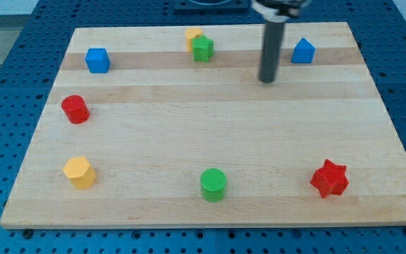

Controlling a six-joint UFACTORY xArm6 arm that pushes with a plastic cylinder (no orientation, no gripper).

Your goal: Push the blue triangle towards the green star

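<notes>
Rod of the arm descending from the top edge of the frame, right of centre, to the wooden bench (210, 134); my tip (267, 80) rests on the bare board and touches no block. No hand is fitted, so nothing opens, closes or is held. Blue triangle (303, 51), upper right, lies just to the right of the rod and slightly above my tip, apart from it. Green star (203, 49), upper centre, sits to the left of the rod, touching a yellow block (193, 35) partly hidden behind it; its shape cannot be made out. Blue cube (97, 60), upper left. Red cylinder (75, 109), left edge. Yellow hexagonal block (80, 172), lower left. Green cylinder (213, 184), bottom centre. Red star (329, 178), lower right.
</notes>
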